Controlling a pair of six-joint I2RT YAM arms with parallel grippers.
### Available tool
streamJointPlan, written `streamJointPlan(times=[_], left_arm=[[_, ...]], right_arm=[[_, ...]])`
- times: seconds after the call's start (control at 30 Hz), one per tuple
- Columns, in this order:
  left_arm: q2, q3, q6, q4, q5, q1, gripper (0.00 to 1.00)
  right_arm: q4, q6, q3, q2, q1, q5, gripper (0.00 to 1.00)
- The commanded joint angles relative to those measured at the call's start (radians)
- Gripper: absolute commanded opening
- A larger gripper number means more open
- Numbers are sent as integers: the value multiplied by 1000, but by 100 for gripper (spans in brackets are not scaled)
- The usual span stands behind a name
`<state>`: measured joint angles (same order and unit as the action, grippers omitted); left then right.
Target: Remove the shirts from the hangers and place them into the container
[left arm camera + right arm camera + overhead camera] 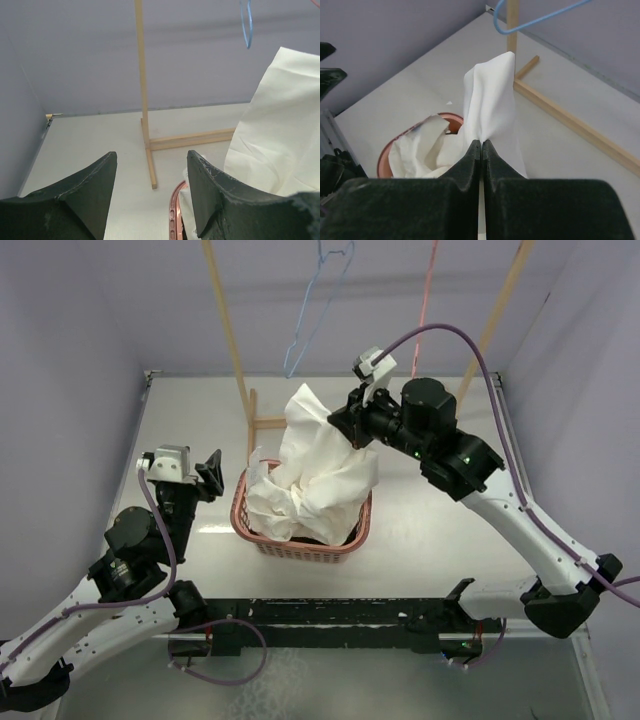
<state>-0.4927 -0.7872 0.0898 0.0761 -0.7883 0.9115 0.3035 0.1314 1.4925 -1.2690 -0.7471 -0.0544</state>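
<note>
Pinching fold of white shirt (318,465) w/ R gripper (481,145), clamped tight on cloth, holding peak up over basket (300,548), prob. for dropping bulk inside rather than spilling onto bench (440,540). Hovering L gripper (212,472) just beside basket, fingers apart, gripping nothing, prob. standing by for tucking. Hanging bare above: blue hanger (302,310), pink hanger (428,290).

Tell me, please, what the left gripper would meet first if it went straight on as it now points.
Probably the wooden rack's upright post, which stands between the left gripper's open fingers, with the white shirt beside it. Depth is unclear; passing it, the back wall comes next.
</note>
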Motion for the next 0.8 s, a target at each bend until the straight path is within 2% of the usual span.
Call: streamJointPlan(times=[0.0,0.23,0.53,0.67,0.77], left_arm=[[5,-7,2,-24,8,-3,62],[2,-8,1,-23,7,-3,62],[1,-9,2,-23,8,-4,62],[-4,-10,3,-20,9,-3,62],[-7,-10,4,-20,6,-4,62]], right_arm=[[-13,-14,120,10,-47,-89,0],[93,1,110,29,-198,-85,0],[94,74,-193,50,-248,-69,0],[9,94,-323,-14,-248,-38,0],[-37,101,-344,-122,-248,-63,0]])
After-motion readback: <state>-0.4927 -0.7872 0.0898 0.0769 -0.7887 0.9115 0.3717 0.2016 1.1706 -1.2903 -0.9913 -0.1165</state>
